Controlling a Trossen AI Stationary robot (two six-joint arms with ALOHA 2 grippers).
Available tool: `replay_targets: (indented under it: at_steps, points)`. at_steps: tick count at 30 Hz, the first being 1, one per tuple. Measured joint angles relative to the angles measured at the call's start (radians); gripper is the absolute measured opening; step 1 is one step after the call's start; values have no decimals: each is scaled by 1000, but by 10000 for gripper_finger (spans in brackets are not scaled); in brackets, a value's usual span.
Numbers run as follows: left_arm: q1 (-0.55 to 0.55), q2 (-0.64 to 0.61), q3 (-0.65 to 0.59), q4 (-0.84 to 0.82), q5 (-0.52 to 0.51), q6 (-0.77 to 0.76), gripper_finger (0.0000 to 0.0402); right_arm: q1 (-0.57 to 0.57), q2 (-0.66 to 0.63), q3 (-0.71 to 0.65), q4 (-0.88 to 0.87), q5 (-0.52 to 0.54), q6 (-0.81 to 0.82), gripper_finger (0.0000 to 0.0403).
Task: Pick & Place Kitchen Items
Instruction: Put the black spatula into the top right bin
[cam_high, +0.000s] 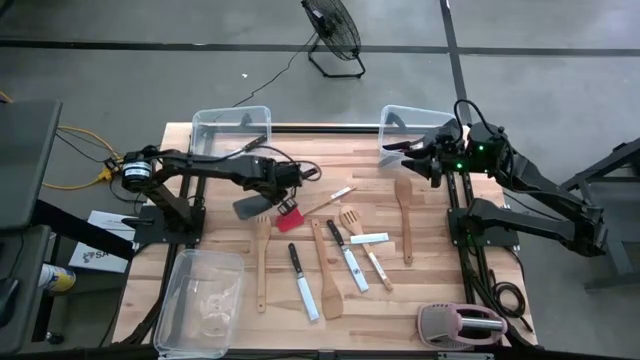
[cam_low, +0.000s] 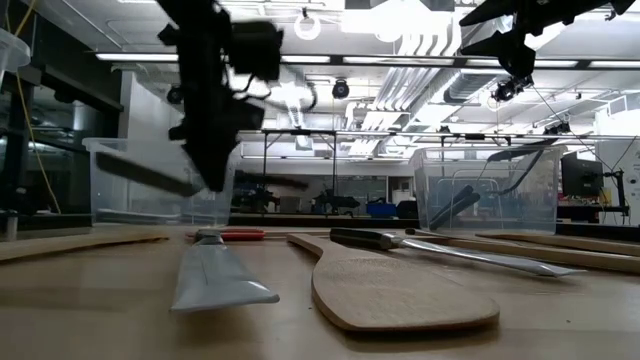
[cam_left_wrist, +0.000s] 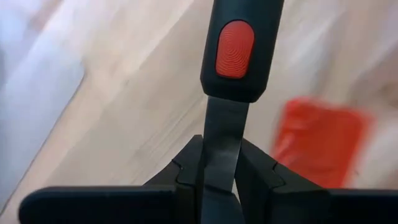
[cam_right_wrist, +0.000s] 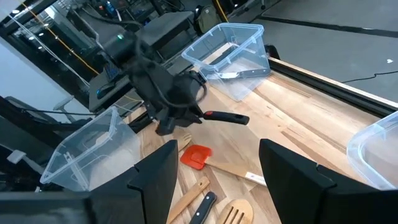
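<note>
Above the table's middle, the left tool clenches the grey spatula by its neck, just below the handle.

Table: pale wood planks, matt, visible grain. Spatula clamped in the left gripper: smooth matt dark plastic with a glossy ribbed red inset; red spatula just beside it looks like soft matt plastic. Bins: clear glossy plastic; knife blade smooth, white, faintly glossy; spoon bare light wood.
</note>
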Motion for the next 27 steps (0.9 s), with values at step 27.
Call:
replay_targets:
  at_steps: [27]
  points:
    - [-6,0,468,521,136,488,59,30,64,0,372,-54,-24,217]
